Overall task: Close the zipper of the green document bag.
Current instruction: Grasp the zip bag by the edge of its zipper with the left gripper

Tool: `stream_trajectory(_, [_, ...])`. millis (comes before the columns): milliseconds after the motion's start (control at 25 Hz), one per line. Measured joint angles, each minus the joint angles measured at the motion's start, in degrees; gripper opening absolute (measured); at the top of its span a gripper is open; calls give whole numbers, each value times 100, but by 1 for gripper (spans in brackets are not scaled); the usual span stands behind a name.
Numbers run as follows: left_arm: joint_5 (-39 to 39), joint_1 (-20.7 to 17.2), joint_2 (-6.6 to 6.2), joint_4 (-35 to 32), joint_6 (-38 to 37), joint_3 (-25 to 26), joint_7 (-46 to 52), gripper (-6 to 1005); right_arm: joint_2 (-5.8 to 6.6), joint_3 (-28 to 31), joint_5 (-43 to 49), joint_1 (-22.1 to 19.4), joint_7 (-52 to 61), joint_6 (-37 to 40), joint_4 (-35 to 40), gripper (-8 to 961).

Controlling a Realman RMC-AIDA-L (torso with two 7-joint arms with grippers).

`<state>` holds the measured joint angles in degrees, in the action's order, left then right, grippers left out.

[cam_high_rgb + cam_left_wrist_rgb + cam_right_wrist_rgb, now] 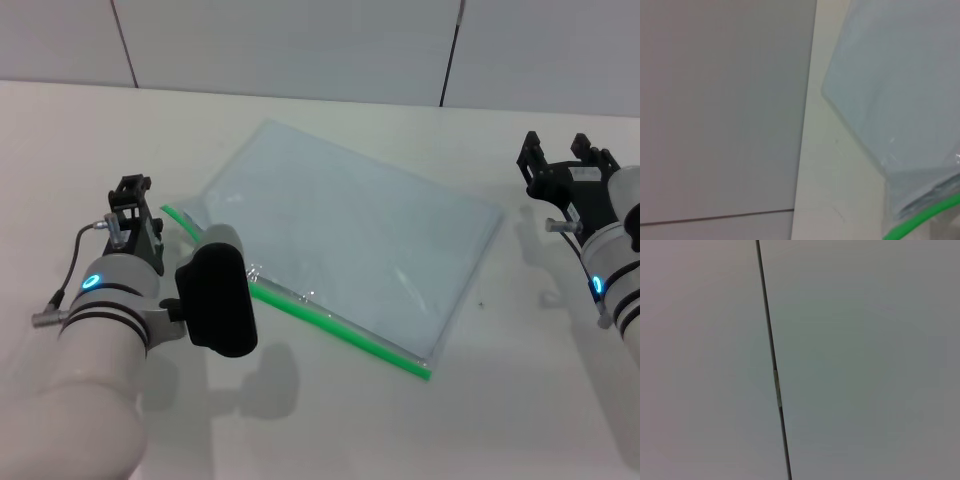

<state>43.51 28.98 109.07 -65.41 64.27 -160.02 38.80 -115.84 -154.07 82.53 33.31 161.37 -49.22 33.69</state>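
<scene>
Looking down from the head view, I'm seeing the green document bag (pixel 350 240) lying flat on the pale surface (pixel 520 400), turned at an angle between my two arms. Its zipper (pixel 330 322) is running along the long edge nearest me, a bright green strip going from near the left claw (pixel 133 200) down toward the bag's near right corner. I'm not making out the slider tab anywhere along it.

My left claw is sitting just beside the left end of that green strip, low over the surface, with the wrist camera housing (pixel 215 300) covering part of the strip. Whether it is touching the bag, I cannot tell, and I cannot tell whether its fingers are apart or together.

My right claw (pixel 565 160) is hanging well apart from the bag, out past its far right corner, gripping nothing; its two black fingers are showing a gap between them.

On the left wrist view I'm getting a corner of the bag (pixel 900 100) and a short curve of the zipper (pixel 920 220). The right wrist view is giving me only a grey wall panel (pixel 865 360) with a dark seam (pixel 771 360).
</scene>
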Motion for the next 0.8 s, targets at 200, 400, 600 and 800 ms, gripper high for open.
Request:
stream_trajectory(200, [4,40,-8,89,-114,53,29,557,0,0,0,0,0,0,9,571])
stream_trajectory(400, [7,91,59,304,-226,60,31,557,0,0,0,0,0,0,15,571])
stream_trajectory(600, [14,134,61,330,-387,107,32,556,0,-1,0,0,0,0,24,570])
stream_trajectory(800, [59,158,63,454,-552,129,32,557,0,-8,0,0,0,0,23,569])
